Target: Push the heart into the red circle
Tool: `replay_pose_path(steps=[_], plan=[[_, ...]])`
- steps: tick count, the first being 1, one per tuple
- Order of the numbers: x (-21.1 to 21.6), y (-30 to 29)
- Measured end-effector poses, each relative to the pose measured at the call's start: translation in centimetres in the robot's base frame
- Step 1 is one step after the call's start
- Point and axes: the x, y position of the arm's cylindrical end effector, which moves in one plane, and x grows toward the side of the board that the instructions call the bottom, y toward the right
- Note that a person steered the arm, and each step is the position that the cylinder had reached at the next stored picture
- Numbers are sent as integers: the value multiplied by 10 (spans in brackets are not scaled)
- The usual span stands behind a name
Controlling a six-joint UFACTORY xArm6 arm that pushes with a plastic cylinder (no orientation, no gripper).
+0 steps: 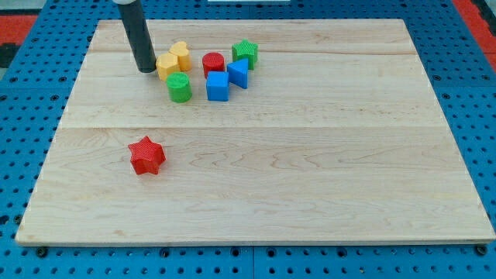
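Wooden board (310, 178) bearing coloured blocks (209, 70)

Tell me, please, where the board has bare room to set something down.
The board is bare across its right half and the bottom, right of the red star. It is crowded near the top left, where my tip touches the yellow blocks beside the red circle.

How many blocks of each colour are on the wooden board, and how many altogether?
Yellow: 2, the heart and another yellow block, which has my tip right beside it on the view's left
Red: 2, the circle and the star
Green: 2, the round block and the green star
Blue: 2, the cube and another blue block
Total: 8
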Motion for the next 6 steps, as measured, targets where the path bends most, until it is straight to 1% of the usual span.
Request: replay_pose_path(steps=[1,2,3,4,5,6], plan=[[-29,-33],[-40,44],[-40,63],[-71,44],[-41,22],[30,-93]])
